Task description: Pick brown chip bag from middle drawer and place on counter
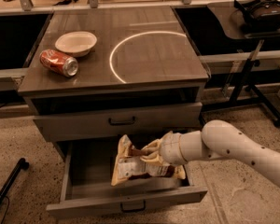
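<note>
The brown chip bag (135,164), crinkled with tan edges and a white panel, hangs over the open middle drawer (126,204). My gripper (150,152) is shut on the bag's upper right part and holds it lifted above the drawer floor. My white arm reaches in from the right. The counter (149,55) with its white circular arc lies above, behind the closed grey drawer front (119,121).
A red soda can (59,62) lies on its side at the counter's left, next to a shallow white bowl (76,42). A dark headset (262,9) sits on a side table at the far right. A black base leg (7,185) stands on the floor at the left.
</note>
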`<act>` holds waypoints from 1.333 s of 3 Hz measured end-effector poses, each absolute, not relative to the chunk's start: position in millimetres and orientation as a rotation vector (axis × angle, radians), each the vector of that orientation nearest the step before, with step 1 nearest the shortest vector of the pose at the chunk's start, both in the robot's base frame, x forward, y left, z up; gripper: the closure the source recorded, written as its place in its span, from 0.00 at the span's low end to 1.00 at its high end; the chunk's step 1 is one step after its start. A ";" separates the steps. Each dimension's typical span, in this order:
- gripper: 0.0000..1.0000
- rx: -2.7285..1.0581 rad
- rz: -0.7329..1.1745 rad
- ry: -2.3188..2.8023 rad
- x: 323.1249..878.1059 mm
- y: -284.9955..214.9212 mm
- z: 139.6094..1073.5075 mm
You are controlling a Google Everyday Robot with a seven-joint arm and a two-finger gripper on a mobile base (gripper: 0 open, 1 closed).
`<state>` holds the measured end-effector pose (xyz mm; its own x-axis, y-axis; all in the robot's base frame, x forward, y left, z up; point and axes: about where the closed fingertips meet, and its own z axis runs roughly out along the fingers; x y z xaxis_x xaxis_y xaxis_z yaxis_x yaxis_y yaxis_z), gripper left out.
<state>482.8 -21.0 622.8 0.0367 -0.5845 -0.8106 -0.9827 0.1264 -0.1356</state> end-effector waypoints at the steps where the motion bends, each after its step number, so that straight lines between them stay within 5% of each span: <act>1: 1.00 -1.621 0.520 1.584 484.8 -33.1 684.5; 4: 1.00 -1.634 0.264 1.509 490.0 -78.1 796.1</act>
